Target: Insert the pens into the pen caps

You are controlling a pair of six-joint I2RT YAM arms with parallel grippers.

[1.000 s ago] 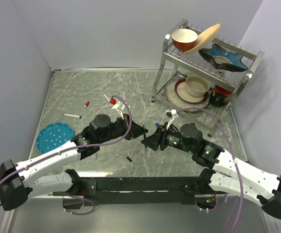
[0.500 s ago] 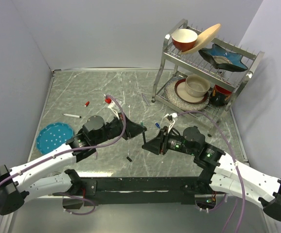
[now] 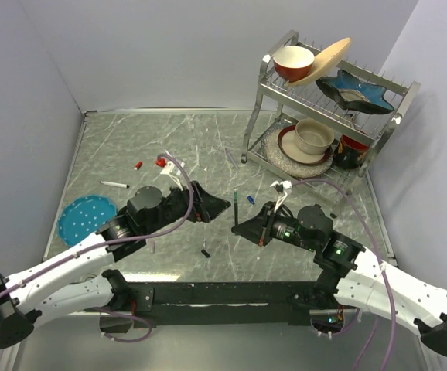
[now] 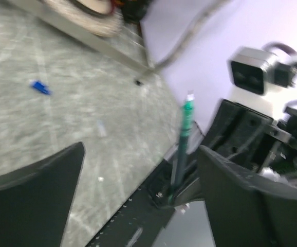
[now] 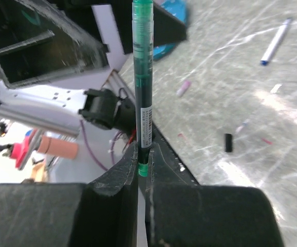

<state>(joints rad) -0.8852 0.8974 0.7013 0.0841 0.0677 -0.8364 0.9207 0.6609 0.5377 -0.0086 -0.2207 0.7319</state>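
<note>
My right gripper [image 5: 142,154] is shut on the lower end of a dark teal-green pen [image 5: 142,77], which stands upright out of the jaws. In the top view this pen [image 3: 237,199] rises from the right gripper [image 3: 243,226] near the table's middle. The left gripper [image 3: 217,207] sits just to its left, open, holding nothing. From the left wrist the green pen [image 4: 185,134] shows beyond my spread fingers [image 4: 251,200]. A blue pen cap [image 3: 251,199] lies beside the pen, a black pen cap [image 3: 206,253] near the front, and a red pen cap [image 3: 138,165] and a white pen [image 3: 114,184] at the left.
A blue perforated plate [image 3: 87,216] lies at the left edge. A metal dish rack [image 3: 328,108] with bowls and plates stands at the back right. A white pen with a blue tip [image 5: 275,41] lies on the marble surface in the right wrist view.
The left gripper has opened, let go of the green pen and drawn back to the left. The right gripper has closed on the pen and carries it alone.
</note>
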